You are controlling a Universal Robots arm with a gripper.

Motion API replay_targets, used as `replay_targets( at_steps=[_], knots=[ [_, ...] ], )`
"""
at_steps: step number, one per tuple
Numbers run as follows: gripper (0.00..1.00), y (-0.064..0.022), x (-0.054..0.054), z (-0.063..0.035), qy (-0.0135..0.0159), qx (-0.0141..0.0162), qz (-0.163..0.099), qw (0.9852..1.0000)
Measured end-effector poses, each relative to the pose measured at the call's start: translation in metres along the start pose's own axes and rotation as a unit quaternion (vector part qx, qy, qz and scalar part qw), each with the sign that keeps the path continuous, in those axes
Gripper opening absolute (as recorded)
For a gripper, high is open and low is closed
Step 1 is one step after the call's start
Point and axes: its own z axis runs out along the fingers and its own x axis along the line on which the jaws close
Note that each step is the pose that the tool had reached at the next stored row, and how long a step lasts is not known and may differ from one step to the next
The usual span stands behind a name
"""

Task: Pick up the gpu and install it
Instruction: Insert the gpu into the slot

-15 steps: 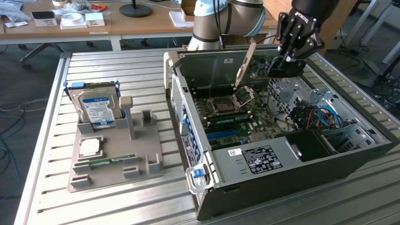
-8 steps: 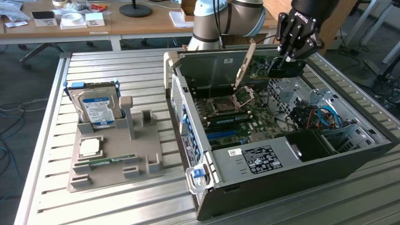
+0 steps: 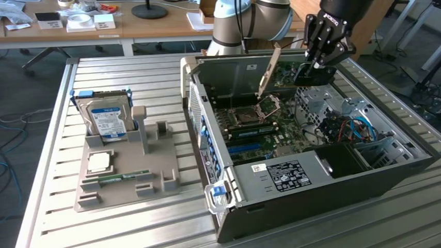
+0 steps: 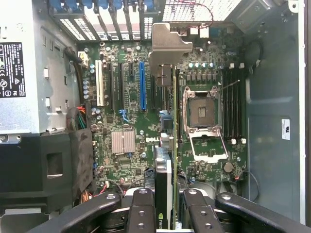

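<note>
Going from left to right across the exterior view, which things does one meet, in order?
In order: hard drive → rear wall of the computer case → gpu, held by the end effector → blue cables.

Silver-grey arm (image 3: 238, 26) with pale blue joint cap. Black pincer (image 3: 318, 62), white lettering at its twelve o'clock end; black fingers (image 4: 141, 213), each with a silver screw and small holes.
</note>
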Motion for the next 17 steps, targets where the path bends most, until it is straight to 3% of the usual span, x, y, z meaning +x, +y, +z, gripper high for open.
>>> replay_targets(
  at_steps=[17],
  knots=[
    [0.27, 0.0023, 0.0004, 0.0066, 0.0, 0.0002, 0.0, 1.0]
  ],
)
